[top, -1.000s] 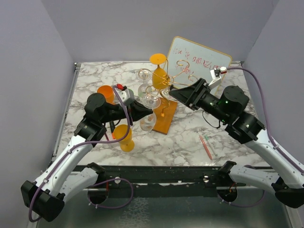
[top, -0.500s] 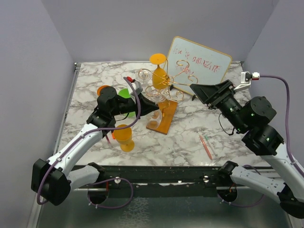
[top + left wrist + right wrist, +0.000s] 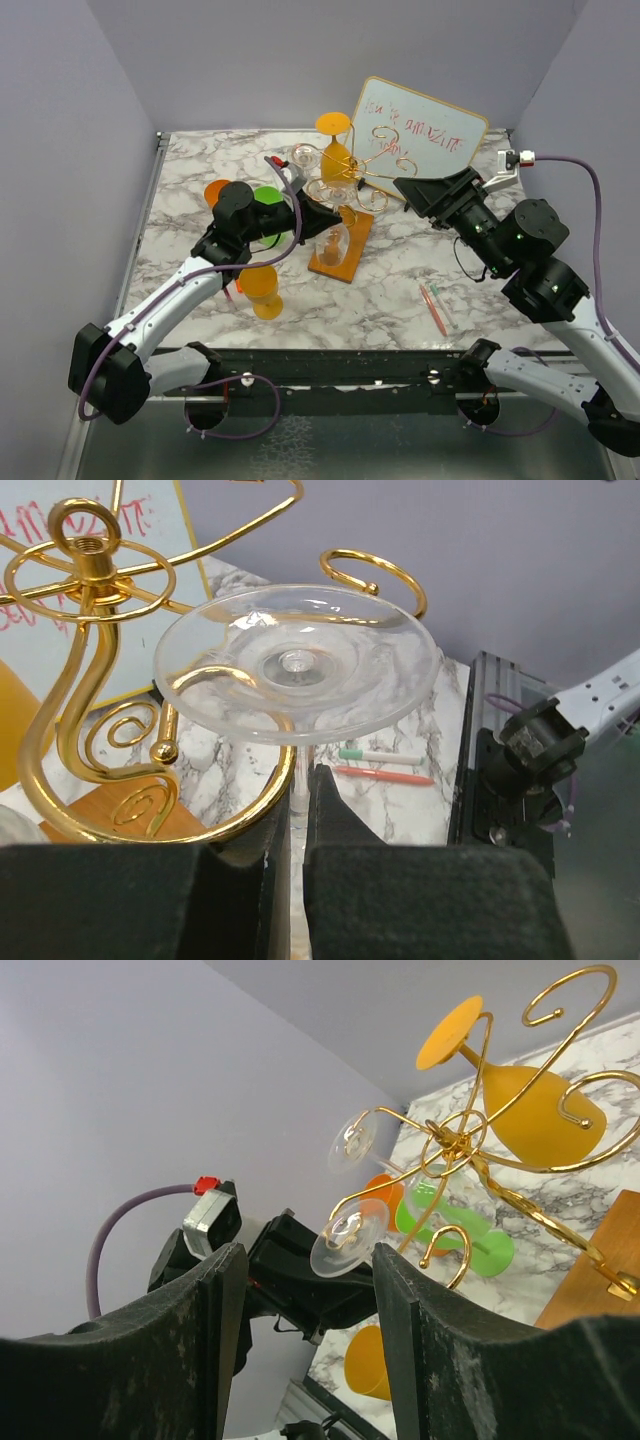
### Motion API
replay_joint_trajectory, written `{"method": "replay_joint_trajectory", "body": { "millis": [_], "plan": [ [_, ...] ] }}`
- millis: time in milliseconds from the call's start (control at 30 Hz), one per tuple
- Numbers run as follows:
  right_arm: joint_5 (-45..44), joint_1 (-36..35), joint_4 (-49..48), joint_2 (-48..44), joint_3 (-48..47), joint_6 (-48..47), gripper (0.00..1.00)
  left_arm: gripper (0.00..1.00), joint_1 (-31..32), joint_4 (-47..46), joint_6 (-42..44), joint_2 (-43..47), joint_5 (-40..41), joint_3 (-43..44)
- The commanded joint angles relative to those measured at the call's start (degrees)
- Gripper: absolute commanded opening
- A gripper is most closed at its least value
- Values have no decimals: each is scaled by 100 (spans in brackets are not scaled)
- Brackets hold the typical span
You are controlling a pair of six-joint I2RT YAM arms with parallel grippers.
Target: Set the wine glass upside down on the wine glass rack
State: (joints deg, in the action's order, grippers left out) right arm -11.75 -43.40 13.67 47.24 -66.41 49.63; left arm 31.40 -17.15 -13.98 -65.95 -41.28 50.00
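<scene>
Table [image 3: 190, 165]: a white and grey marbled top is seen, on which everything else is set.
Whiteboard [image 3: 425, 130]: it is propped at the back right, and red writing is carried on it.
Wine glass rack [image 3: 345, 185]: it is stood mid-table on its wooden base [image 3: 340, 258], just in front of the whiteboard. An orange glass [image 3: 336, 150] and a clear glass [image 3: 303, 156] are hung from its far arms, foot up.
Right gripper [image 3: 402, 188]: it is held in the air just right of the rack, with the jaws set wide apart and nothing between them.
Left gripper [image 3: 297, 780]: its fingers are pressed together on the stem of the wine glass, on the rack's near left side.
Wine glass [image 3: 295, 665]: it is held upside down, foot up and bowl down above the base. A gold scroll arm is seen through the foot; whether the foot is borne by it cannot be told.
Green glass [image 3: 268, 197]: it is laid behind the left arm.
Orange goblet [image 3: 262, 290]: it is placed on the table, near the left arm.
Pens [image 3: 435, 305]: they are laid on the table, well right of the base.
</scene>
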Motion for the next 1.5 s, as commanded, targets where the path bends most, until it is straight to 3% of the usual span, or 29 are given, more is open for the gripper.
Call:
{"method": "replay_joint_trajectory", "body": {
  "millis": [0, 533, 833, 1100, 1467],
  "plan": [
    [-45, 7, 49, 33, 80, -40, 58, 0, 33, -735, -487, 10, 747, -166],
    [1468, 7, 373, 834, -144, -364, 55, 0, 86, -1138, -866, 59, 1350, -470],
    [909, 6, 786, 946, -66, -356, 47, 0, 86, -1400, -982, 175, 1792, -753],
    [715, 7, 781, 934, -47, -212, 52, 0, 83, -1440, -984, 207, 2022, -814],
    [-102, 7, 272, 1325, 207, -105, 48, 0, 86, -1449, -1020, 121, 2351, -703]
  ]
}}
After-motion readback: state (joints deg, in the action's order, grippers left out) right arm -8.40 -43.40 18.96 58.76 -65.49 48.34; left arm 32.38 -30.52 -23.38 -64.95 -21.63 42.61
